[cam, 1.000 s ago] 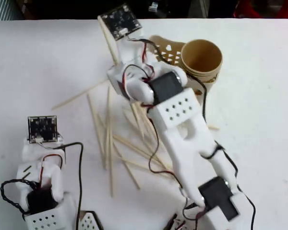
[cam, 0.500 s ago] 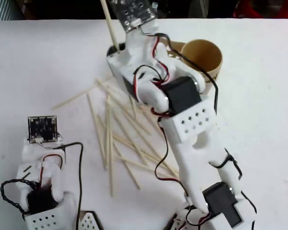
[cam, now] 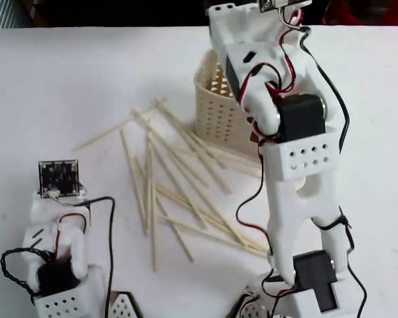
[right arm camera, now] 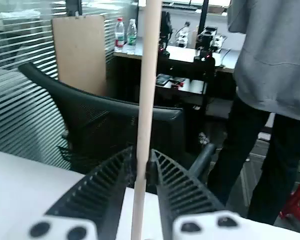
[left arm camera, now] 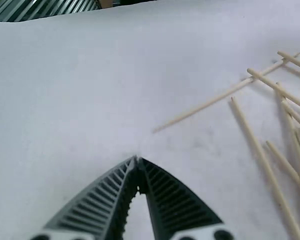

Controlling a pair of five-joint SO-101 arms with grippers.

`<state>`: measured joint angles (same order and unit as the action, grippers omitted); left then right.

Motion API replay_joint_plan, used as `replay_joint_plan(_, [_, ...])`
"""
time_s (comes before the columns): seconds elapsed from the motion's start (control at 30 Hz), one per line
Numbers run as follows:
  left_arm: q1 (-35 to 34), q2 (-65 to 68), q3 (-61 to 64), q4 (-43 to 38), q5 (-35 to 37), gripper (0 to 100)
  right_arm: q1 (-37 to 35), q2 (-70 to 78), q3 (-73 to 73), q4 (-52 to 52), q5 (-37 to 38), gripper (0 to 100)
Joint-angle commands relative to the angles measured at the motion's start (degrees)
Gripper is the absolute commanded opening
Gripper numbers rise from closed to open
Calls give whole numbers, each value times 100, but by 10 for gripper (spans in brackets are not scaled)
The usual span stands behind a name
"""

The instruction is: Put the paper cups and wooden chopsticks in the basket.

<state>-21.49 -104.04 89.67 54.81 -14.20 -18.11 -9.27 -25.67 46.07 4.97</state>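
We see the right gripper (right arm camera: 142,167) clamped on a chopstick (right arm camera: 148,75), ends cut off. Its arm (cam: 298,165) hides much of the basket (cam: 215,116); the left gripper (left arm camera: 138,172) is closed.

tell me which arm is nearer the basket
Right. The right arm stretches over the basket, right gripper shut on a chopstick. The left arm sits at the table's near left corner, to the left of the scattered chopsticks.
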Motion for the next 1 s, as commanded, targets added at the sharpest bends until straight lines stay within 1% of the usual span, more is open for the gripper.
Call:
replay_joint_plan(0.0, [-13, -57, -26, -132, -18, 27, 224, 22, 281, -374, -9, 18])
replay_joint_plan(0.2, [-4, -57, -26, -132, -18, 27, 347, 277, 1222, -549, -44, 36])
replay_joint_plan(0.33, [-4, -57, -18, -132, -18, 27, 312, 251, 1442, -514, -53, 152])
replay_joint_plan(0.37, [-4, -57, -18, -132, -18, 27, 303, 171, 1442, -426, -53, 157])
replay_joint_plan(0.43, [-4, -57, -18, -132, -18, 27, 242, -84, 1442, -233, -44, 132])
replay_joint_plan(0.6, [-4, -57, -18, -132, -18, 27, -136, -848, 1477, 884, -18, 15])
replay_joint_plan(0.77, [-4, -57, -18, -132, -18, 27, -523, -1147, 1486, 2642, -62, 26])
replay_joint_plan(0.87, [-4, -57, -70, -132, -18, 27, -620, -1121, 1600, 3618, -62, 26])
replay_joint_plan(0.97, [-4, -57, -369, -105, -18, 27, -593, -1174, 2251, 3943, -62, 26])
